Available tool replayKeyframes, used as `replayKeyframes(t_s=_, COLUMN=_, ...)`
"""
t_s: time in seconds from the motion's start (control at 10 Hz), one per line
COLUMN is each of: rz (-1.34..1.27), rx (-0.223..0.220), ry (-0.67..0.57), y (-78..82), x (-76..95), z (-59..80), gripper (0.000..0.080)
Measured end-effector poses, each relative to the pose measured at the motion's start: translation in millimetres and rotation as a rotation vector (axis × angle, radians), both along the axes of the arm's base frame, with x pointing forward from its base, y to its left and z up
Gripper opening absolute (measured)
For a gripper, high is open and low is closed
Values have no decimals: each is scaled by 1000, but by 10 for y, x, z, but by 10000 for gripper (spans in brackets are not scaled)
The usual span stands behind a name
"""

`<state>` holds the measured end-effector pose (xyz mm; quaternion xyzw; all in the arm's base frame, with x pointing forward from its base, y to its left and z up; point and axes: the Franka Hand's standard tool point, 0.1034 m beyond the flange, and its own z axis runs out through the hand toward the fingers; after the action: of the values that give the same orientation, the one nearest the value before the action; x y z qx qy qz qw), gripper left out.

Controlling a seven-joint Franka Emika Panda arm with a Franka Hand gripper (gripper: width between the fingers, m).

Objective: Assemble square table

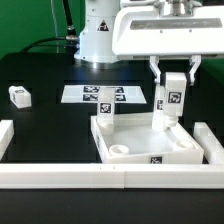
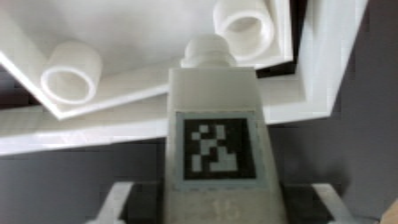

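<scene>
White leg block (image 1: 172, 105) stands upright, clamped in the tool (image 1: 174, 82).

Green backdrop (image 1: 25, 25), black tabletop (image 1: 50, 128), white border bars (image 1: 60, 178) at its edges, marker board (image 1: 97, 95) lying flat

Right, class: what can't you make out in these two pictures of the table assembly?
- Wrist view: whatever lies beneath the tip of the held leg, hidden by the leg itself.
- Wrist view: the fingers, blurred and cut off by the picture's edge.
- Exterior view: the arm above the gripper, cut off by the top edge.
- Exterior view: the loose leg's tag, too small to read.
</scene>
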<state>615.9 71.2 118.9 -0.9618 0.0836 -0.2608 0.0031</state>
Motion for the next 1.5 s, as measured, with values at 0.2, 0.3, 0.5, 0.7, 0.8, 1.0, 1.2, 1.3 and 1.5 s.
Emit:
replayKeyframes(t_s=0.2, rz=-5, rx=1, ry=9, y=35, x=13, z=-66, gripper=291)
replayKeyframes(t_s=0.3, rz=-3, rx=1, ry=6, y=55, x=41, z=-72, gripper=291)
replayKeyframes(t_s=0.5, rz=-3, rx=2, ry=-6, y=77, x=161, z=-33, gripper=291)
replayKeyframes(t_s=0.7, rz=-10, rx=8, ry=-12, y=105, x=230, z=-13, gripper=291)
replayKeyframes(t_s=0.8, rz=-7, rx=3, ry=-11, y=94, x=226, z=-49, gripper=291)
replayKeyframes(t_s=1.0, rz=1, rx=-10, ry=1, y=64, x=155, z=-162, gripper=291)
replayKeyframes(t_s=1.2, rz=7, rx=-10, ry=3, y=113, x=150, z=-186, gripper=291)
replayKeyframes(t_s=1.3, rz=9, rx=-10, ry=2, y=127, x=165, z=-187, gripper=291)
replayKeyframes(t_s=1.5, rz=13, rx=-10, ry=0, y=153, x=177, z=-193, gripper=291)
